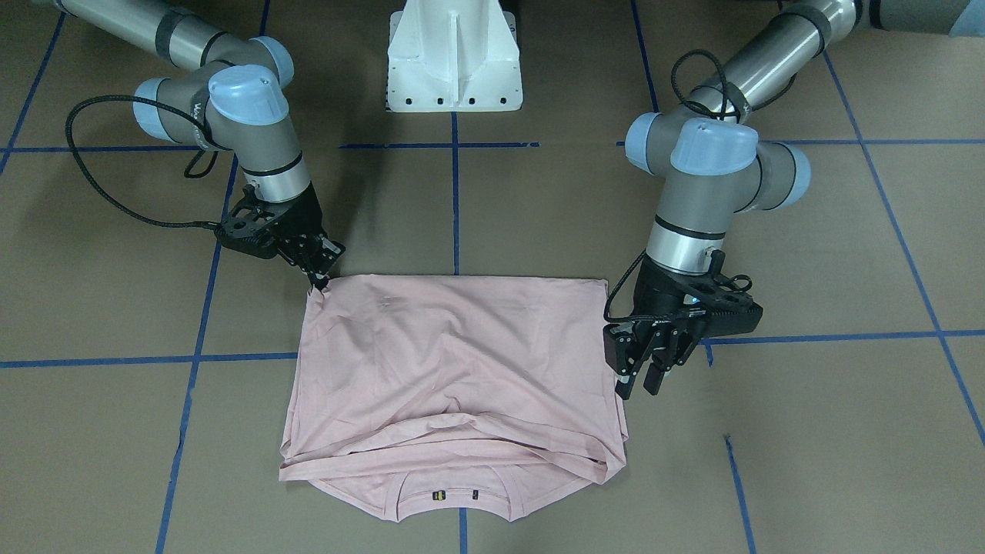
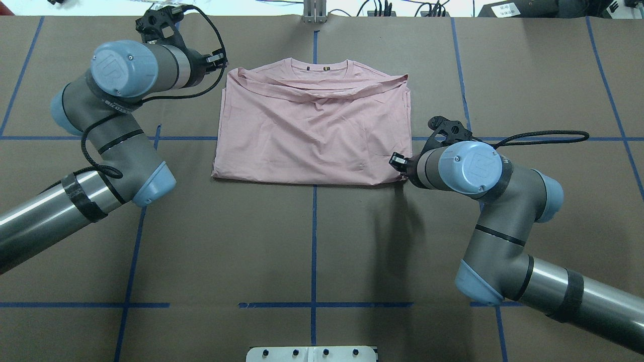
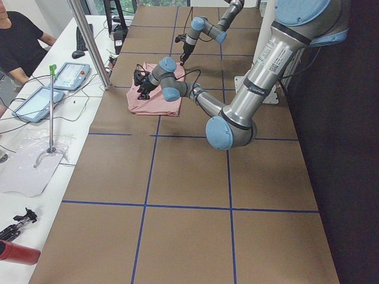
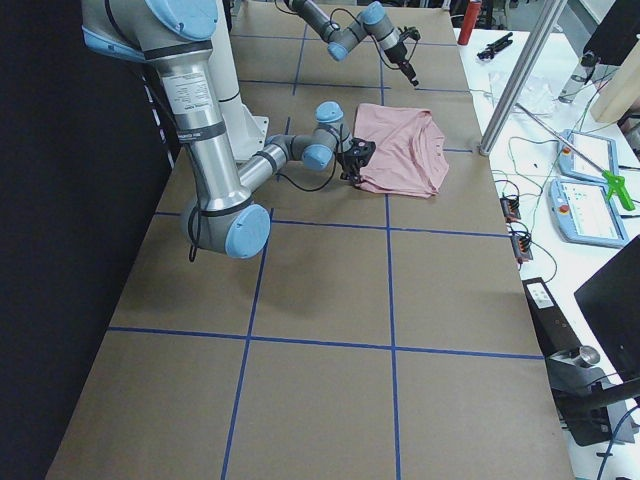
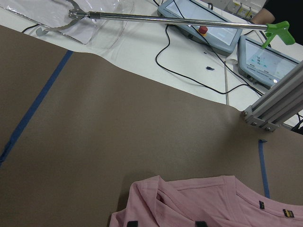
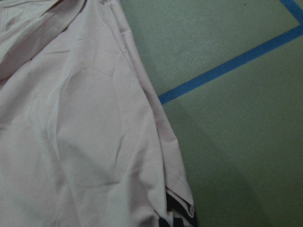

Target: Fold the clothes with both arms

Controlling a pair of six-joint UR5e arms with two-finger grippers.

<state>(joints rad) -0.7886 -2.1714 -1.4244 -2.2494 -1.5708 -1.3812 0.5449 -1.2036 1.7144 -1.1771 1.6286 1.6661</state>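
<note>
1. While the folded pink T-shirt (image 2: 312, 130) lies centrally on the desk (image 2: 312, 241), we see bare brown surface around every edge.
2. We cannot read its collar tag (image 1: 439, 495).
3. Its collar points away from the robot, and its long axis runs side to side.
4. The left claw (image 1: 640, 378) hangs apart beside it, and the right claw (image 1: 317, 278) pinches its near corner.

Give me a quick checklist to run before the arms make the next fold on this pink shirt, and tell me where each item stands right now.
1. Right gripper pinching a corner of the T-shirt: ok, its fingers look closed on the slightly raised corner.
2. Left gripper holding fabric: not ok, it is open and grips nothing, near the collar-end corner.
3. Folded layer lying flat: not ok, loose ridges run across it near the collar.
4. Layers lined up at the collar end: not ok, the edges look uneven there.
5. Both arms off the shirt's middle: ok, each is at a side edge.
</note>
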